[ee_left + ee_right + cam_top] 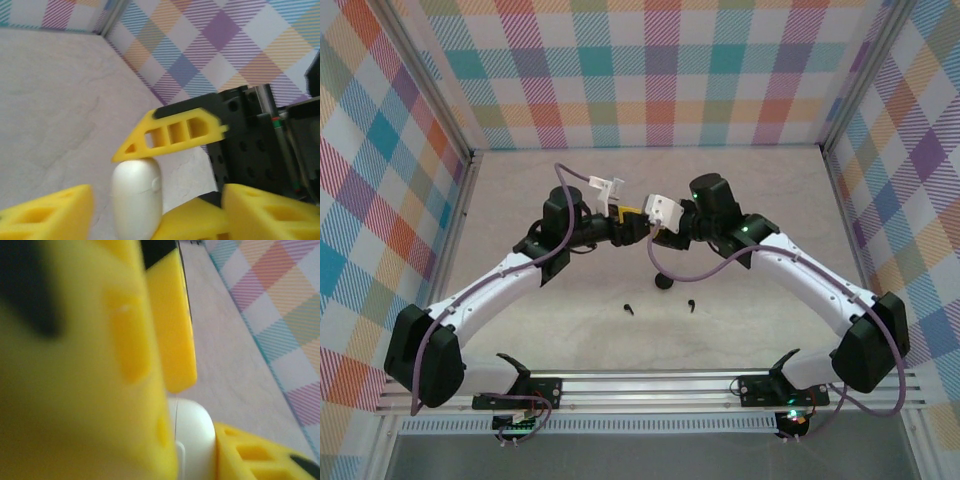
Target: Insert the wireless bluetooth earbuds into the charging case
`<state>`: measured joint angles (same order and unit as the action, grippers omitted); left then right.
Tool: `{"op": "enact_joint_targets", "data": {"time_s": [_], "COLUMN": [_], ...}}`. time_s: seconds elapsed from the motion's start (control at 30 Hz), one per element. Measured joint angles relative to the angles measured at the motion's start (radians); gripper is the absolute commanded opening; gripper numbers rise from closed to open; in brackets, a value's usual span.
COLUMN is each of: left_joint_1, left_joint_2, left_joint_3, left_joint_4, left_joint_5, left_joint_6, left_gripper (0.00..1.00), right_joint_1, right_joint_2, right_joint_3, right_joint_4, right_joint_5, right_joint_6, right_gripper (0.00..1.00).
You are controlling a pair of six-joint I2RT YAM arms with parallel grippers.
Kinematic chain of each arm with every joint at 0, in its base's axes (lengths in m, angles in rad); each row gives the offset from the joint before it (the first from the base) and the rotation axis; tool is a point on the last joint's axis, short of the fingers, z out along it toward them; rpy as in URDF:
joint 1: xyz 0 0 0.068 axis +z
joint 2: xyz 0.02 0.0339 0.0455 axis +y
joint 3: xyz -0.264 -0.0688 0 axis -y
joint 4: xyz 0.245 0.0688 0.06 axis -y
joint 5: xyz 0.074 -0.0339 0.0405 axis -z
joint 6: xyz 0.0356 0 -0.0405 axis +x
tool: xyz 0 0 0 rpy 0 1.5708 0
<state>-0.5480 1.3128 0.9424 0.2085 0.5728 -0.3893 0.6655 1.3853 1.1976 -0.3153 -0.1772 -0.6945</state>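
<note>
Near: black stemmed plastic earbud (629, 309) and second black earbud (691, 304) lie loose, apart, on pale desk (520, 200) | Mid-desk: left tool (150, 210) jaws wide, holding nothing | right tool (195, 450) part closed, pinching white rounded plastic charging case (136, 195) between fingers.

Soft, even light is falling onto the table (500, 200), leaving only faint shadows there; close to the right wrist camera, a yellow finger (75, 365) is blurring heavily.

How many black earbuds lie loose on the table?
2: one black earbud on the table near the middle front, the other just right of it. More may be hidden.
</note>
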Motion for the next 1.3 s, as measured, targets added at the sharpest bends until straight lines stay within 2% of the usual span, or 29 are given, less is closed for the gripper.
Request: {"op": "enact_joint_targets", "data": {"time_s": [0.17, 0.37, 0.67, 0.83, 1.03, 1.23, 1.3], "left_joint_1": [0.004, 0.024, 0.096, 0.122, 0.129, 0.143, 0.145], "left_joint_2": [-0.025, -0.116, -0.227, -0.267, -0.307, -0.307, -0.307], "left_joint_3": [-0.004, -0.016, -0.151, -0.168, -0.204, -0.232, -0.233], "left_joint_4": [-0.074, -0.276, -0.526, -0.621, -0.628, -0.623, -0.622], "left_joint_5": [-0.086, -0.397, -0.717, -0.758, -0.77, -0.776, -0.776], "left_joint_6": [0.017, 0.023, -0.053, -0.067, -0.067, -0.068, -0.068], "left_gripper": [1.0, 1.0, 1.0, 1.0, 1.0, 1.0, 1.0], "right_joint_1": [0.0, 0.0, 0.002, 0.018, 0.051, 0.062, 0.063], "right_joint_2": [0.054, 0.208, 0.568, 0.742, 0.927, 0.993, 1.007], "right_joint_3": [0.032, 0.108, 0.329, 0.493, 0.702, 0.772, 0.793], "right_joint_4": [0.0, -0.019, -0.129, -0.209, -0.351, -0.454, -0.482], "right_joint_5": [-0.006, -0.035, -0.122, -0.139, -0.146, -0.135, -0.129], "right_joint_6": [0.026, 0.072, 0.162, 0.176, 0.183, 0.191, 0.196], "right_gripper": [0.28, 0.28, 0.27, 0.28, 0.29, 0.4, 0.46]}}
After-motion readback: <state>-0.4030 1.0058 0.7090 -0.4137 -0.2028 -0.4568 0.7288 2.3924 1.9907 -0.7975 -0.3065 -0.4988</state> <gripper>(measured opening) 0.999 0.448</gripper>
